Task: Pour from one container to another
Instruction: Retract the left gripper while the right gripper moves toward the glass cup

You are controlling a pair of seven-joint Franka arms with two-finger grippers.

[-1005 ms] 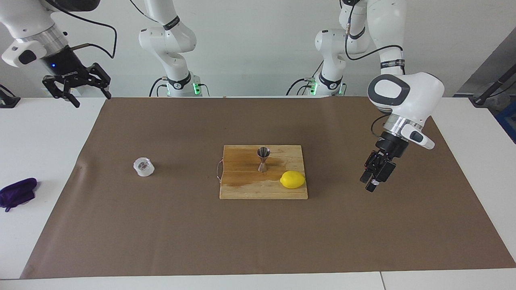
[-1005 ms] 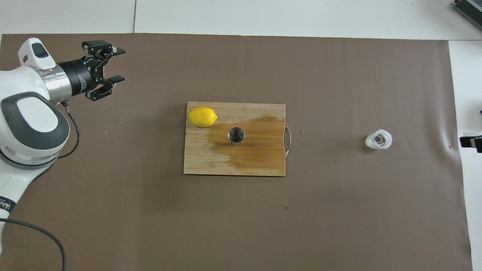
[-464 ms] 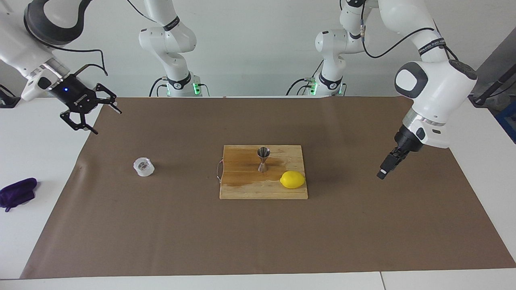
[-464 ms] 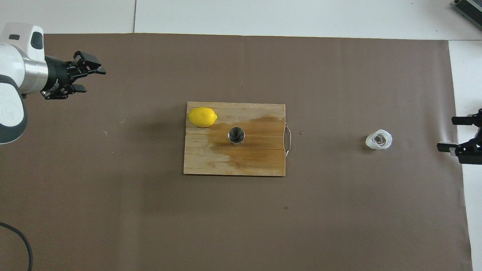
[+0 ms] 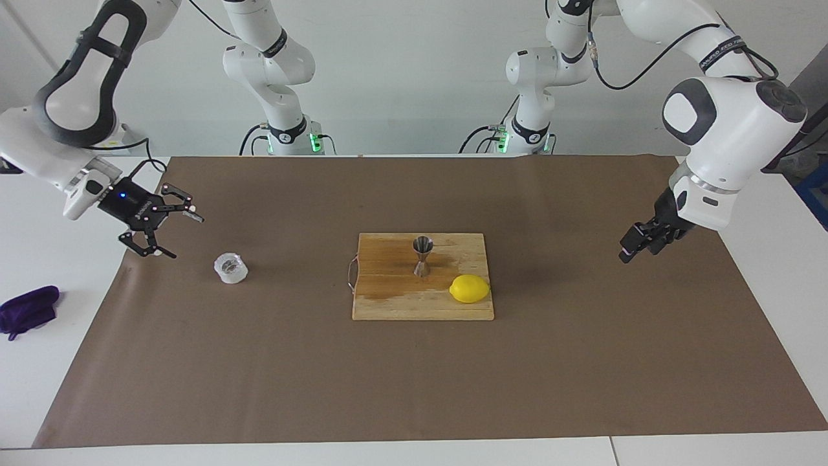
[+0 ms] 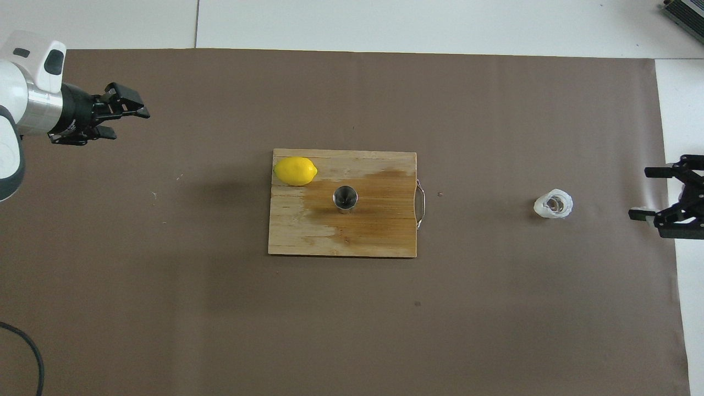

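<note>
The small translucent whitish cup stands on the brown mat toward the right arm's end of the table. The steel hourglass jigger stands upright on the wooden cutting board at the middle. My right gripper hangs open, well above the mat's edge beside the cup, and is not touching it. My left gripper is open and empty, up in the air over the mat at the left arm's end.
A yellow lemon lies on the board's corner beside the jigger. Part of the board is darkened by a wet stain. A purple cloth lies on the white table at the right arm's end.
My right gripper has come down and in toward the cup, still open. My left arm has drawn back and up toward its own end of the table. Cup, jigger and lemon have not moved.
</note>
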